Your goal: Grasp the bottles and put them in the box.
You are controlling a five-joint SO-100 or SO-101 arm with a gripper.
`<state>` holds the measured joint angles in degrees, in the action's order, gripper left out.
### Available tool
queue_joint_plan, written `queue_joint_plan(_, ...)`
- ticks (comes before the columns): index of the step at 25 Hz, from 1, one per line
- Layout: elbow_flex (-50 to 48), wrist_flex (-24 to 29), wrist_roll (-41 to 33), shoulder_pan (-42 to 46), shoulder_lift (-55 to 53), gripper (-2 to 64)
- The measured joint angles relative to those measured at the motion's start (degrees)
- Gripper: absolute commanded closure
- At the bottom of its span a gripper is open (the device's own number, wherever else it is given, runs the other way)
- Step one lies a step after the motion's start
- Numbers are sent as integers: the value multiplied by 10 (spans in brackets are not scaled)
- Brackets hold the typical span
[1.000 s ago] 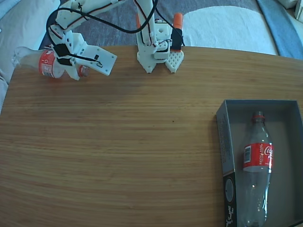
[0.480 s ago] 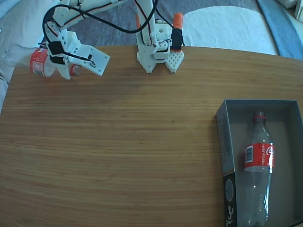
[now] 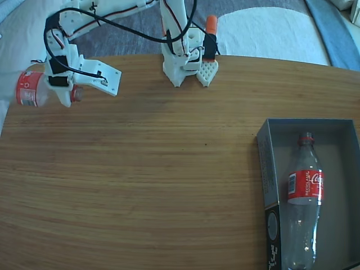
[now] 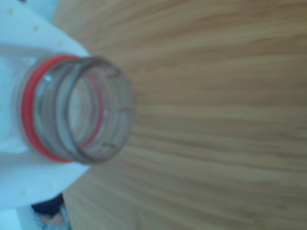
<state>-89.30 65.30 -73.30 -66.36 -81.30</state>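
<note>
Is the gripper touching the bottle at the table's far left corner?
Touching. The wrist view shows the gripper closed on the bottle just below its red neck ring; the fixed view shows it carried at the table edge.

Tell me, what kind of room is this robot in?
Probably a home living room: a wooden table, a grey and white rug beneath, and what looks like a sofa edge on the left.

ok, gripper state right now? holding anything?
Gripper: closed on a bottle near its neck, at the table's far-left corner in the fixed view; the wrist view shows the open mouth between the fingers.
</note>
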Motion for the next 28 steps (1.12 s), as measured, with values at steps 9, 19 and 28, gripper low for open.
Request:
queue_joint_plan(9, 47, 29, -18, 83, 0, 601)
queue_joint_plan(19, 120, 140, 15, 216, 0, 601)
queue_joint_plan(28, 134, 187, 16, 319, 0, 602)
